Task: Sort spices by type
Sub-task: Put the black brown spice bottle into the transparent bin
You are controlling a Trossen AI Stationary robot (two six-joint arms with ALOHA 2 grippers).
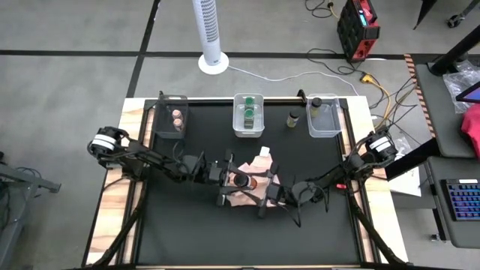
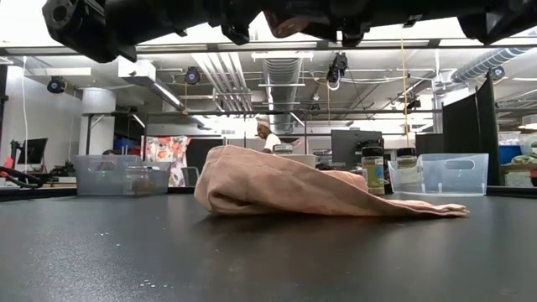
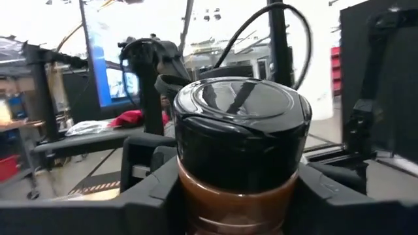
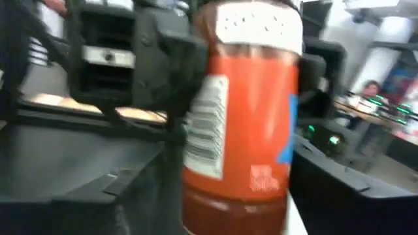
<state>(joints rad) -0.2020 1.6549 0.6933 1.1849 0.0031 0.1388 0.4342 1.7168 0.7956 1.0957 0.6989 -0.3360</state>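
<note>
Left gripper (image 1: 234, 180) pinches a black-lidded spice jar (image 3: 240, 156), its base hidden; right gripper (image 1: 264, 196) unclear.

No readable text — jar (image 4: 241, 117) label shows a barcode and white print, too blurred to read.

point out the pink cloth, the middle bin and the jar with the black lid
pink cloth (image 2: 277, 189), low view, its top fold
middle bin (image 1: 248, 132), high view, its near rim
black-lidded jar (image 3: 241, 124), left wrist view, its lid
</note>
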